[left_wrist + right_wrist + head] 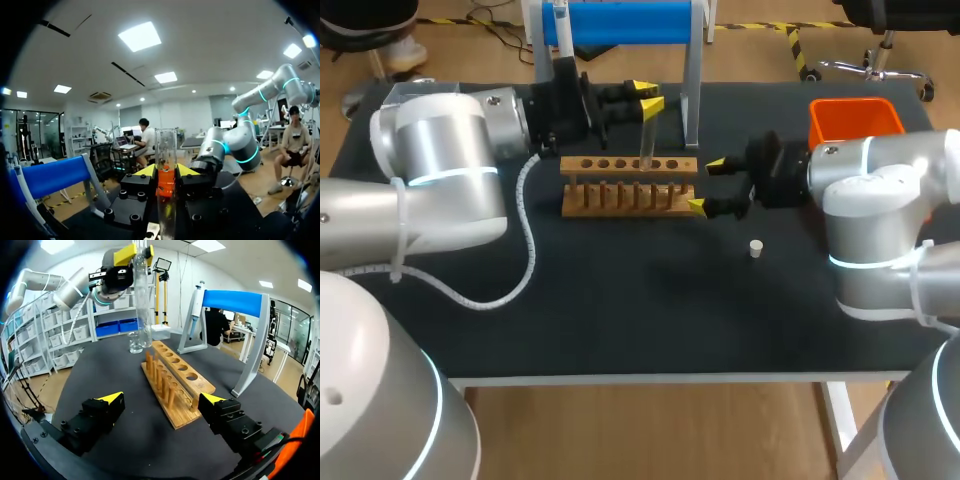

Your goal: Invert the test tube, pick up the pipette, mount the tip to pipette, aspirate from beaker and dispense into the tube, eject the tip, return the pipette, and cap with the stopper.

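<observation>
1. Left gripper (647, 97): closed on the test tube (646, 140), 1 yellow-tipped finger on each side of the glass. In the left wrist view the tube (166, 150) stands upright between the 2 fingers, its rimmed end rising above the tips. The right wrist view shows its rounded end pointing down.

2. Test tube position: its lower end hangs below the left jaws, over the hole row of the wooden rack (620, 195). Whether it touches the rack cannot be told.

3. Right gripper (706, 185): jaws wide open and holding nothing. In the right wrist view, the near end of the rack (172, 390) lies between and just ahead of the 2 fingers, and neither finger touches it.

4. Stopper (756, 247): a small white plug resting on the black table (620, 300), beside and behind the right jaws, well apart from the left jaws.

5. Pipette (196, 305): hanging on the blue stand (235, 300), well ahead of the right jaws, beyond the rack.

6. Beaker (135, 346): a small clear vessel on the table past the far end of the rack, ahead of the right jaws and below the left jaws.

7. Orange bin (855, 118): on the table behind the right jaws, beside the right arm.
</observation>
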`<control>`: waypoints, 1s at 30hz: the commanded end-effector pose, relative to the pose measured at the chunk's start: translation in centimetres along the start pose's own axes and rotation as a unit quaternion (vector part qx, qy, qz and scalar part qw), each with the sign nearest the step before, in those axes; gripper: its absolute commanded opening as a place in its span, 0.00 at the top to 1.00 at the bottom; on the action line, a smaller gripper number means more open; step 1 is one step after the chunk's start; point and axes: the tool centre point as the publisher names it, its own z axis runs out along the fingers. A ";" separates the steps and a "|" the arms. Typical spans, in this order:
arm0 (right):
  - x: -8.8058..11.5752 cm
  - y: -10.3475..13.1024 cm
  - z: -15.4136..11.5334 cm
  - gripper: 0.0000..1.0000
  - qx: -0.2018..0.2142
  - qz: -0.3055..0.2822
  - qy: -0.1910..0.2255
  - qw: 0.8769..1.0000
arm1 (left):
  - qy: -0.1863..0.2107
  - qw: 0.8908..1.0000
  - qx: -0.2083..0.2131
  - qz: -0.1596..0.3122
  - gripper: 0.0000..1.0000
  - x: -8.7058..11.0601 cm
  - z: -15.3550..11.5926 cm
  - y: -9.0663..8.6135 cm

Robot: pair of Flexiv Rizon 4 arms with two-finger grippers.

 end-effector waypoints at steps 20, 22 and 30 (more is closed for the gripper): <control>0.0 0.0 -0.1 0.00 0.001 0.000 0.001 1.000 | 0.012 1.000 0.008 -0.016 1.00 -5.3 -0.2 2.5; 0.0 0.0 -0.1 0.00 0.001 0.000 0.001 1.000 | 0.010 1.000 0.011 -0.016 1.00 -5.5 -0.2 2.8; 0.0 0.0 -0.1 0.00 0.001 0.000 0.001 1.000 | 0.009 1.000 0.021 -0.016 1.00 -6.1 0.3 3.6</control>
